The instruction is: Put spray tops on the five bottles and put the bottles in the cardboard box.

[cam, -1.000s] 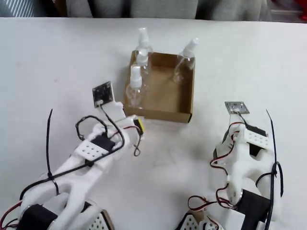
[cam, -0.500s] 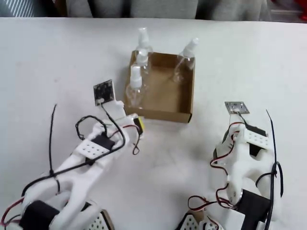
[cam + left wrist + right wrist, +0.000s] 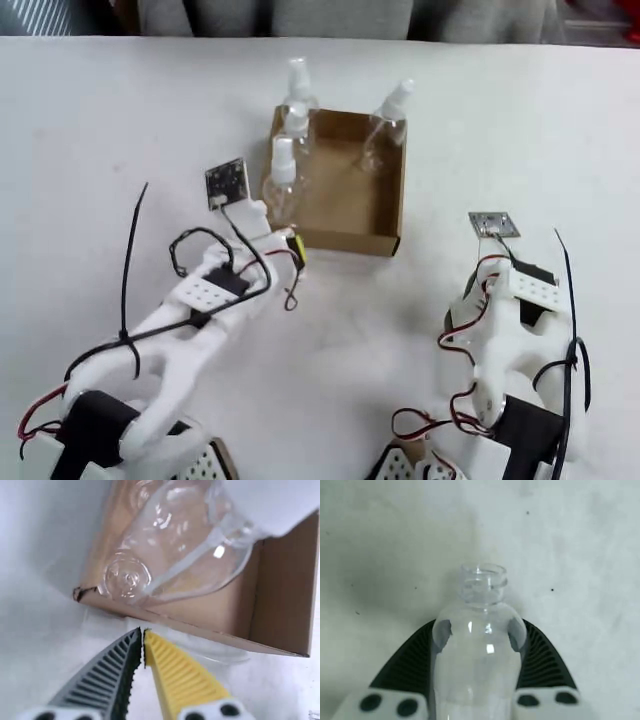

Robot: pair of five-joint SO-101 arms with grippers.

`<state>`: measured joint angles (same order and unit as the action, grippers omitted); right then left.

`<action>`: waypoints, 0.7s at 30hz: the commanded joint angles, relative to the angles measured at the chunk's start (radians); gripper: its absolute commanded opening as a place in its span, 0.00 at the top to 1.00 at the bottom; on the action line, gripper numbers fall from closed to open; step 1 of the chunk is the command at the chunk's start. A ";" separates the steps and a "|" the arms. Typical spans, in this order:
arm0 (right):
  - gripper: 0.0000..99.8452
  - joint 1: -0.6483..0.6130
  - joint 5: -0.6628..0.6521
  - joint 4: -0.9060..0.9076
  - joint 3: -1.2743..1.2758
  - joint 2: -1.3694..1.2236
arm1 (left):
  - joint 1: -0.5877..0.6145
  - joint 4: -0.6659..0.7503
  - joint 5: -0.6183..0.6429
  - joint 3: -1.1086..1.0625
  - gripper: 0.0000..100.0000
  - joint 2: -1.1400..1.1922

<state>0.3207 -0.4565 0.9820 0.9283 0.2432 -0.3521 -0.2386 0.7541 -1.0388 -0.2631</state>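
The left arm has swung forward and rightward, bringing the grey-and-yellow left gripper (image 3: 142, 632) up to the near-left corner of the brown cardboard box (image 3: 280, 595). Its jaws are pressed together with nothing between them. Just past that corner, a clear plastic bottle with a white spray top (image 3: 170, 555) stands inside the box. The right arm has not shifted. The black right gripper (image 3: 479, 627) is clamped around a clear uncapped plastic bottle (image 3: 477, 660) above the white table (image 3: 380, 540), near and right of the box. This bottle probably still needs a top before boxing.
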 commanded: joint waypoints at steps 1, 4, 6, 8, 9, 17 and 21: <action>0.98 -0.012 -0.012 -0.007 0.002 0.033 | -0.004 0.055 -0.006 0.058 0.98 -0.001; 0.98 -0.012 -0.012 -0.007 0.002 0.033 | -0.004 0.086 0.000 0.052 0.98 0.001; 0.98 -0.012 -0.014 -0.007 0.002 0.033 | -0.004 0.107 0.000 0.049 0.98 0.002; 0.98 -0.012 -0.037 -0.005 0.002 0.033 | -0.012 0.115 0.000 0.049 0.98 0.013; 0.98 -0.012 -0.044 -0.005 0.002 0.033 | -0.015 0.115 0.000 0.054 0.98 0.027; 0.98 -0.012 -0.052 -0.004 0.002 0.035 | -0.019 0.123 -0.002 0.123 0.98 0.122; 0.98 -0.012 -0.052 -0.004 0.002 0.035 | -0.019 0.123 0.000 0.152 0.98 0.154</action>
<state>0.3207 -0.4979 0.9835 0.9283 0.2432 -0.3567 -0.1435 0.7541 -0.9666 -0.1220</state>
